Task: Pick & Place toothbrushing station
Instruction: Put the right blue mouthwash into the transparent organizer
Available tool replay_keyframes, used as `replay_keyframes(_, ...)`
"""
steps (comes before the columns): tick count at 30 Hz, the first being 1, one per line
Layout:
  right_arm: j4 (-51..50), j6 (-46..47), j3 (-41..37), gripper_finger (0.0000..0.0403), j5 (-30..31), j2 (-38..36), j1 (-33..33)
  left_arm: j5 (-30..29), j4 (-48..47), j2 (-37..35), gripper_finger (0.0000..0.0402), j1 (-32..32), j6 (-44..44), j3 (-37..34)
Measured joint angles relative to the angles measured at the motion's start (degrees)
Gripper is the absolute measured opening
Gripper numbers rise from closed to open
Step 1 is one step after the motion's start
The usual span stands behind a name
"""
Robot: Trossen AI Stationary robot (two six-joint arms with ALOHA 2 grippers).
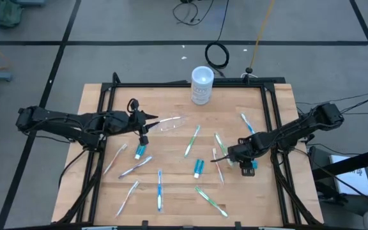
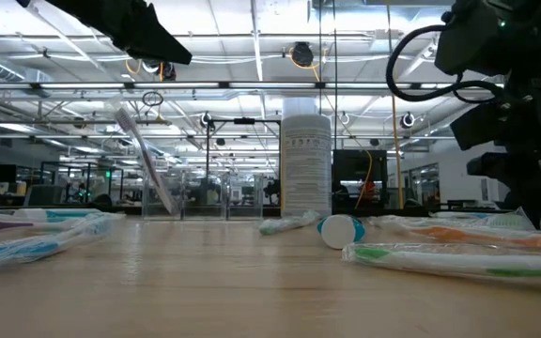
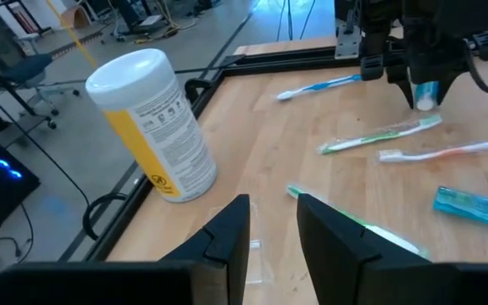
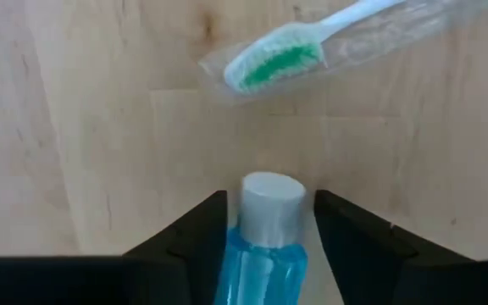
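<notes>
The toothbrushing station (image 1: 173, 122), a clear shallow tray, stands past my left gripper (image 1: 153, 117) on the table's far left part. In the low view the tray (image 2: 145, 158) stands on the table, apart from that gripper. My left gripper (image 3: 273, 233) is partly open and holds nothing. My right gripper (image 1: 234, 157) points down at the right side of the table. A blue tube with a white cap (image 4: 269, 207) sits between its fingers, and it is still closing on the tube. Wrapped toothbrushes (image 1: 190, 142) and two more blue tubes (image 1: 199, 168) lie scattered on the wood. My left gripper is empty above the tray, coming nearly level from the table's left. The clear plastic shows beyond the fingers (image 3: 227, 241), not between them. The tray rests on the table, below the fingers. My right gripper has the blue tube's body (image 4: 261, 271) between its two fingers, just behind the white cap. The fingers (image 4: 195, 233) come from above, pointing steeply down, one on each long side. The cap points toward the table's left, and I cannot tell whether the tube is clear of the wood.
A tall white cylindrical container (image 1: 202, 85) stands at the far edge in the middle. A green-bristled toothbrush in its wrapper (image 4: 312, 47) lies just beyond the tube's cap. A black frame (image 1: 270, 115) rims the table. Bare wood (image 1: 171, 153) shows between the two arms.
</notes>
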Motion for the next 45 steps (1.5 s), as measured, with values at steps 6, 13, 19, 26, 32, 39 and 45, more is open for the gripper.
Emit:
replay_keyframes(6,0.88,-0.85,-0.11,0.0091,-1.96,0.0,-1.53,-0.04,1.01,0.0,0.0106,0.01,1.34,0.0)
replay_keyframes(13,2.45,0.27,3.29,0.0085,-5.51,-2.13,-4.16,-0.11,2.29,0.0,0.0106,0.02,6.03,0.0)
replay_keyframes(19,7.68,-7.41,9.55,0.0091,-2.32,-5.98,-4.6,-0.15,3.98,0.0,0.0106,0.04,6.11,0.0)
replay_keyframes(26,44.97,-35.27,7.3,0.0093,11.99,-7.94,-6.39,-0.13,6.22,0.0,0.0106,-0.1,8.2,0.0)
replay_keyframes(32,92.55,-49.39,2.11,0.0094,5.49,0.01,-11.25,-0.13,7.08,0.0,0.0106,-0.3,9.12,0.0)
replay_keyframes(39,117.71,-43.4,5.13,0.0095,1.65,16.22,-17.01,-0.46,8.84,0.0,0.0106,-0.28,12.71,0.0)
replay_keyframes(45,117.2,-34.7,14.81,0.0095,2.08,27.91,-20.42,-4.02,11.15,-0.87,0.0106,-0.78,15.05,0.0)
